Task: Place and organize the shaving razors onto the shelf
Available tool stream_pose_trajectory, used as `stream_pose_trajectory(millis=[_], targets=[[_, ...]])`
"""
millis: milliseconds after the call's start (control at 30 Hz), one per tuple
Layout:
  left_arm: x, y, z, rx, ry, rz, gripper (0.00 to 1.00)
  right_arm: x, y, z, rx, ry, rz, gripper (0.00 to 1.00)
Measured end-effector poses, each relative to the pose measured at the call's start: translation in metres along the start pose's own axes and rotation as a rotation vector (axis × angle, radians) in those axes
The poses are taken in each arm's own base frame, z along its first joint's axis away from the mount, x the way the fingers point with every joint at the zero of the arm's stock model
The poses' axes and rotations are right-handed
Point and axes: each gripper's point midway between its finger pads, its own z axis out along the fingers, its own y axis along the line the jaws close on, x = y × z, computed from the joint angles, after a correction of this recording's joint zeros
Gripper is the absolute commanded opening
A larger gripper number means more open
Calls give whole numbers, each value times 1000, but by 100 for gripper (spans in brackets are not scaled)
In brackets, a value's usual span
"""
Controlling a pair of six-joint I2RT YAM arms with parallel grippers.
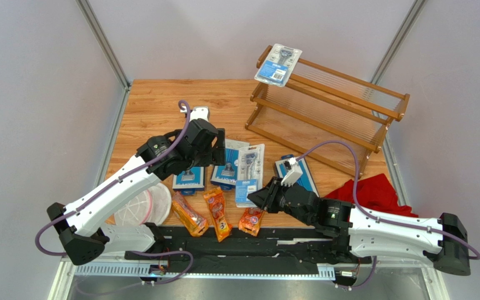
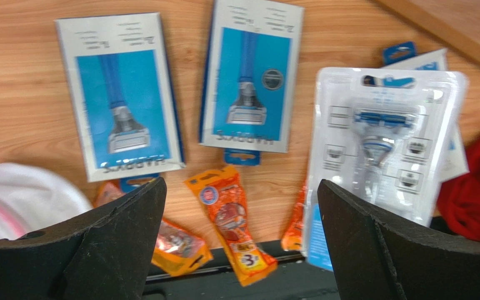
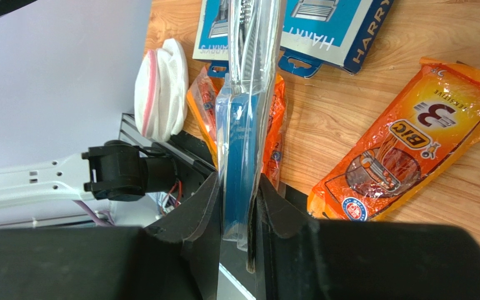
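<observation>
The wooden shelf (image 1: 324, 112) stands at the back right with one blister pack (image 1: 278, 64) on its top tier's left end. My right gripper (image 1: 260, 199) is shut on the near end of another clear blister pack (image 1: 249, 170), seen edge-on between the fingers in the right wrist view (image 3: 244, 125). My left gripper (image 1: 210, 153) is open and empty above two flat blue boxes (image 2: 120, 100) (image 2: 252, 75). Three orange bags (image 1: 189, 214) (image 1: 217, 214) (image 1: 250, 220) lie near the front edge. A further blue box (image 1: 299, 174) lies beside the right arm.
A red cloth (image 1: 374, 192) lies at the right by the shelf's near end. A white round item with a pink rim (image 1: 141, 206) sits at the front left. The black base rail (image 1: 255, 240) runs along the near edge.
</observation>
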Motion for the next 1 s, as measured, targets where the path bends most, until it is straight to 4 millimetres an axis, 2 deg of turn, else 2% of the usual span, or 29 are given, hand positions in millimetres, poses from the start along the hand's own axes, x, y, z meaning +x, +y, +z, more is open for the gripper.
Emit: stream_pose_trajectory(millis=[100, 367, 667, 833, 1000], targets=[[9, 12, 3, -29, 13, 2, 99, 0, 3, -1, 2, 16, -31, 0], [42, 52, 14, -91, 65, -30, 99, -5, 29, -4, -60, 42, -113, 0], [71, 72, 21, -122, 110, -28, 99, -30, 79, -8, -112, 36, -212, 0], [74, 76, 19, -110, 102, -44, 99, -50, 109, -16, -145, 9, -260, 0], [75, 74, 16, -87, 96, -52, 99, -66, 128, -26, -160, -12, -295, 0]])
